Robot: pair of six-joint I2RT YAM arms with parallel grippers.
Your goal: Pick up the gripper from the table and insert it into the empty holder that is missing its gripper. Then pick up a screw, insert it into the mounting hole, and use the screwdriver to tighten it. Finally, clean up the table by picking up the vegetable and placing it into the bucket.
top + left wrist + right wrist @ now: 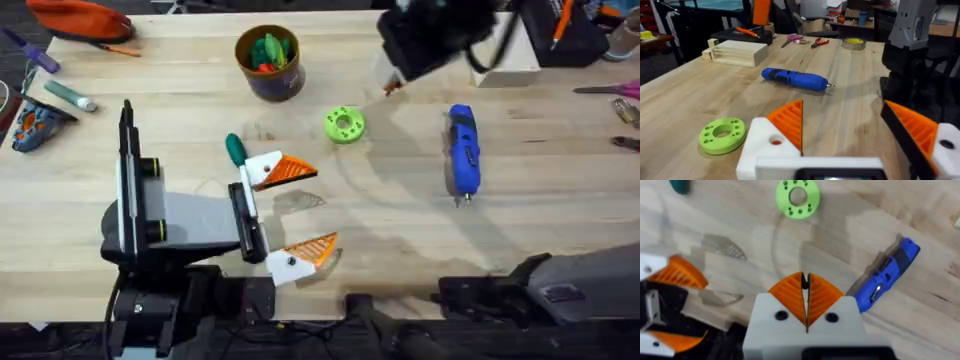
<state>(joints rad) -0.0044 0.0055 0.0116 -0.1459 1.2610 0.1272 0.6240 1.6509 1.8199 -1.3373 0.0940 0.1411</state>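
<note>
Right gripper (805, 292): jaws closed, empty. Left gripper (300, 210): jaws released, empty. Screwdriver (462, 150) lies toward the worktop's right edge. Vegetable (235, 150) beside left gripper. Bucket (269, 62) near far edge.

The blue screwdriver (462, 152) is laid flat right of centre, tip toward the lower edge, the dark green vegetable (235, 150) left of centre, and the bucket (270, 63) upright at upper centre.

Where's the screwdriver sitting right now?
In the overhead view the blue screwdriver lies on the table's right half, tip toward the arms' bases, to the right of the lime-green ring disc.
</note>
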